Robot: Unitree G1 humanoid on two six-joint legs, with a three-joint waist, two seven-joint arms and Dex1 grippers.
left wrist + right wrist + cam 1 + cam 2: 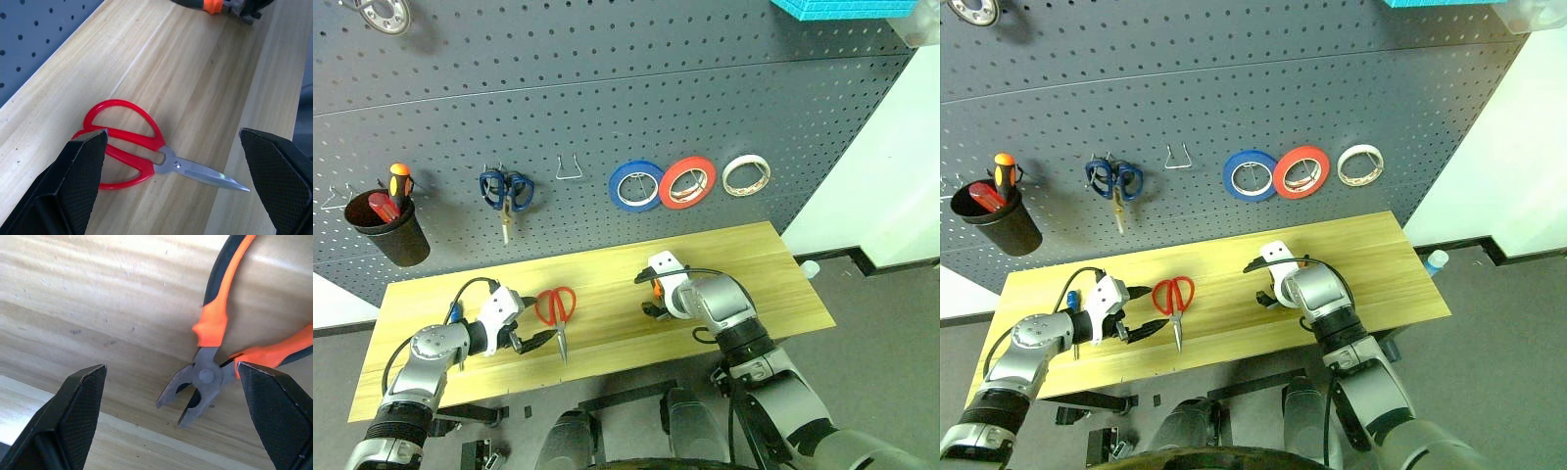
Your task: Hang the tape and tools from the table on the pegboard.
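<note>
While both my fingers gape empty, right fingers (171, 418) over the pliers (215, 350) mid-worktop (607, 284) risk nudging them aside.

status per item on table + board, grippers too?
red scissors: closed, flat on the table, not held
pliers: tips apart, on the table, not held
cream tape: hung on the pegboard
blue tape: hung
red tape: hung
dark blue scissors: hung
left gripper: open, fingers astride the red scissors
right gripper: open above the pliers
</note>
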